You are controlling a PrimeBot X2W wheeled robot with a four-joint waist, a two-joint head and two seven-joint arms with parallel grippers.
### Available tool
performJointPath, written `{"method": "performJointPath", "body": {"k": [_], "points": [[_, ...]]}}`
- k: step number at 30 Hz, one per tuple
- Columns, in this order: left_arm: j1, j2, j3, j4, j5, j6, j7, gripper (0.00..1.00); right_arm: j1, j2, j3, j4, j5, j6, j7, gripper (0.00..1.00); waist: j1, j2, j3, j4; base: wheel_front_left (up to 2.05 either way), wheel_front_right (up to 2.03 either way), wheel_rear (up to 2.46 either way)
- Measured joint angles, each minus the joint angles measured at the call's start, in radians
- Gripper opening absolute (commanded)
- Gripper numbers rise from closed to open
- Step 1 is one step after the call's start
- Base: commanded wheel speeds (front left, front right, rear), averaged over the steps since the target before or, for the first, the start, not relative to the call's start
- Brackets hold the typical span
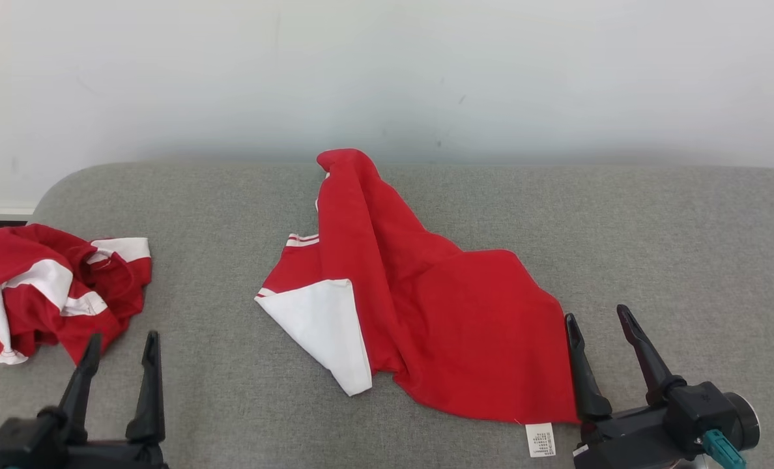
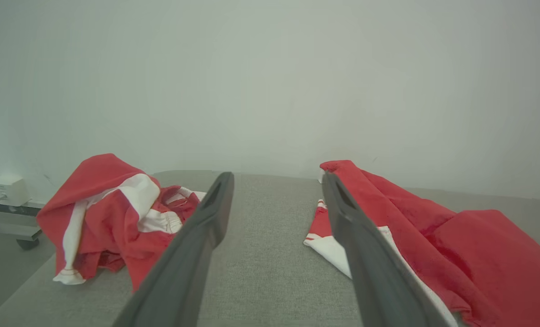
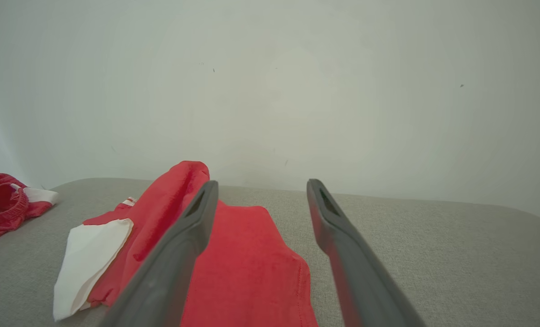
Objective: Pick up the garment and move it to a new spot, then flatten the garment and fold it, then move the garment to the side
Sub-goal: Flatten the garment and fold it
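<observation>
- Empty, jaws apart: left gripper (image 1: pixel 123 337) and right gripper (image 1: pixel 596 314) wait by the garment (image 1: pixel 452 312).
- Flattening seems next (white corner (image 1: pixel 322 319) looks turned over): pinch two edges, pull.

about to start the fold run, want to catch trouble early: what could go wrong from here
1. The open left gripper sits close to the crumpled garment, which is red and white too. It might grab that one instead of the centre garment.
2. The centre garment lies bunched in a ridge with its white panel turned over. A pinch by the open right gripper may catch several layers, so the garment may not flatten.
</observation>
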Motion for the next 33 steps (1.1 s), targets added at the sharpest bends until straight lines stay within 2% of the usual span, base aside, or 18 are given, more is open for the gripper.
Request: {"method": "performJointPath", "body": {"k": [11,21,33], "points": [[0.082,-0.028,0.009,-0.035,0.051,0.002,0.000,1.00,0.025,-0.003,-0.015,-0.003,0.000,0.000,0.000,1.00,0.0001,0.0001,0.000,0.011,0.00,0.00,0.00],[0.068,-0.044,0.001,0.002,0.061,-0.032,0.000,1.00,0.018,-0.002,-0.012,0.001,-0.001,0.000,0.000,1.00,0.0002,0.0001,0.021,0.003,0.00,0.00,0.00],[-0.222,-0.035,-0.087,0.107,0.095,-0.114,0.034,1.00,-0.030,-0.002,0.002,0.004,-0.001,0.000,0.000,1.00,0.0003,0.0001,0.082,-0.047,0.00,0.00,0.00]]}}
